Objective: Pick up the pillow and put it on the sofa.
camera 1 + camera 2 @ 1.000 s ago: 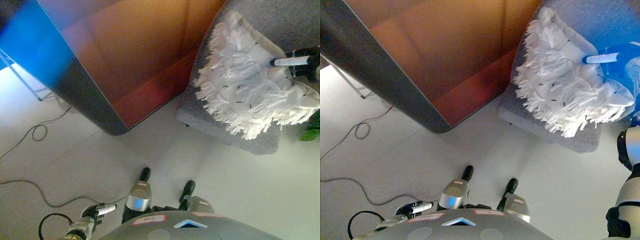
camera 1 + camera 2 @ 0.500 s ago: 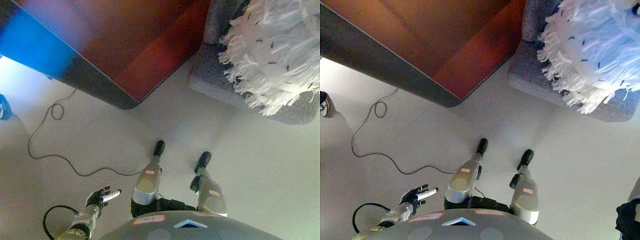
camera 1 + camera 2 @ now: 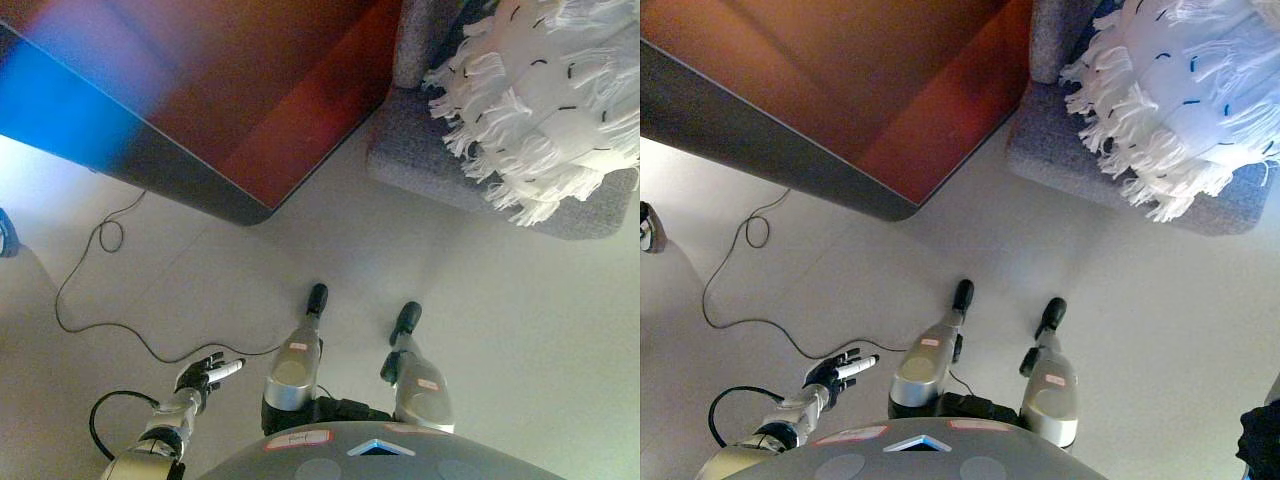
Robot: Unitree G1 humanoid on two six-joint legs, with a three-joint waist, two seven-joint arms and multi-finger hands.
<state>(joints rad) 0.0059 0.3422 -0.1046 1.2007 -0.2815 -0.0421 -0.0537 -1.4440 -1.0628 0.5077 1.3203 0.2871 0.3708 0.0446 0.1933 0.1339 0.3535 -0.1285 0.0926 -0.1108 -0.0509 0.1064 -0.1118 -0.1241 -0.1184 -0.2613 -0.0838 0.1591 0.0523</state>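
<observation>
A white fringed pillow (image 3: 540,100) lies on the seat of the grey sofa (image 3: 415,150) at the upper right, its fringe hanging over the front edge. Nothing touches the pillow (image 3: 1185,95). My left hand (image 3: 208,372) hangs low at the lower left over the floor, far from the sofa (image 3: 1050,150), with its fingers relaxed and holding nothing. It shows in the right eye view too, as the left hand (image 3: 838,371). No view shows my right hand.
A large reddish-brown table (image 3: 250,90) with a dark rounded edge fills the upper left, its corner close to the sofa. A thin grey cable (image 3: 100,240) snakes across the pale floor on the left. A dark object (image 3: 645,225) sits at the left edge.
One second ago my right hand was at the pillow's upper right; it has since left the view. The camera has tilted, shifting the whole scene. The pillow stays on the sofa.
</observation>
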